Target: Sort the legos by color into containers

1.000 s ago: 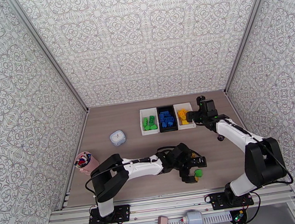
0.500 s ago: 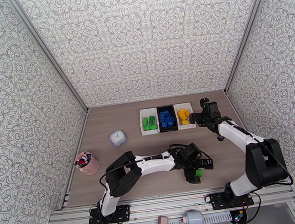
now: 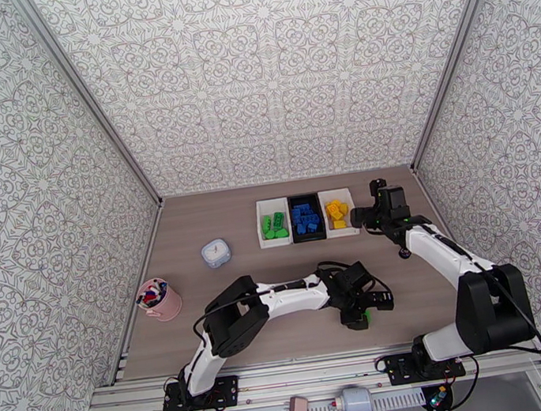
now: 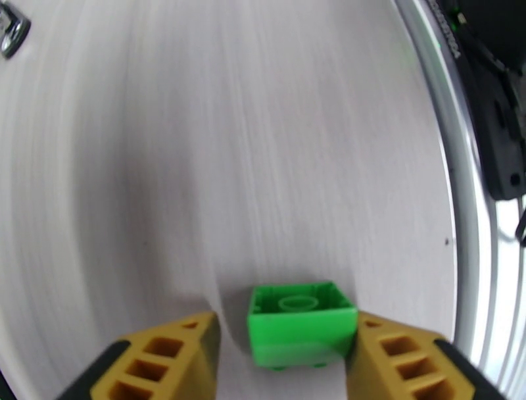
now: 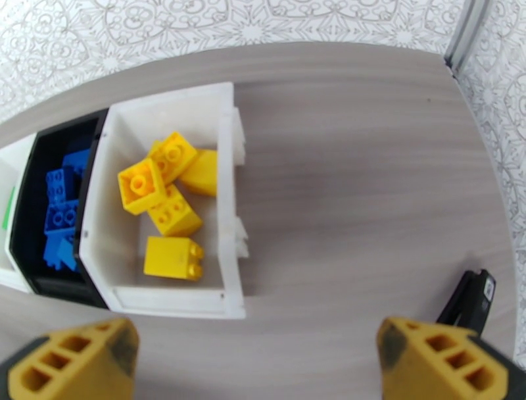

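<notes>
One green lego (image 4: 299, 322) near the bench's (image 3: 195, 236) front edge sits between my left gripper's (image 4: 284, 332) unclenched fingers, one side gapped. My right gripper (image 5: 256, 339) gapes empty beside three bins (image 5: 227, 197).

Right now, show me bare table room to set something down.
Free: between the round white-blue object and the white plastic green-brick bin; between the bins and the left arm. Crowded: the left gripper around the green plastic brick.

Blurry tabletop (image 4: 197, 164) (left gripper (image 4: 286, 325) cropped below)
</notes>
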Robot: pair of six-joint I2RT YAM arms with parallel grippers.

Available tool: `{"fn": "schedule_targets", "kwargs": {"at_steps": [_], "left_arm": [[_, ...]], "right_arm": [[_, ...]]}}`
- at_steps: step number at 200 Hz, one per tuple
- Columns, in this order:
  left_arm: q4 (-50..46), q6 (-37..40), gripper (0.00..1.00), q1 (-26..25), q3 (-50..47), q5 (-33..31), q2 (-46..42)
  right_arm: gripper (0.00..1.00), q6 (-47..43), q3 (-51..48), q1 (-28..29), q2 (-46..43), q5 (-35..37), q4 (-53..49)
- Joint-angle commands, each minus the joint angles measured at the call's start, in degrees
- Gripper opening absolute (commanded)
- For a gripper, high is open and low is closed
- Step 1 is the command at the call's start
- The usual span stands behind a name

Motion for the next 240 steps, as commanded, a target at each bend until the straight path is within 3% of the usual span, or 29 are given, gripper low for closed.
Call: {"fn": "schedule_targets", "kwargs": {"at_steps": [1,20,91,168,240], "left_arm": [[-1.3,0.1,0.41,0.2,0.8,0.6,0.7],[-0.7,0.0,0.33,0.1,0.1,0.3,0.2],[5.2,-3.2,0.31,2.5,-7.2,-4.9,-7.2],[11.9,-7.9,0.32,12.8,-22.0,-6.3,-25.4],[22.2,-17.1,0.28,24.4,-31.4,-5.9,-35.3]], "right_arm": [[1.00,-0.5,-1.6,-0.4,-1.4,-0.1,-1.4],[1.00,0.3,-2.2,-0.4,-1.6,-0.5,-1.4],[1.00,0.6,-4.0,-0.4,-5.6,-4.5,-2.4],[1.00,-1.9,-7.2,0.2,-7.8,-9.8,-0.3],[1.00,-3.4,-10.5,6.9,-11.2,-10.2,4.9]]}}
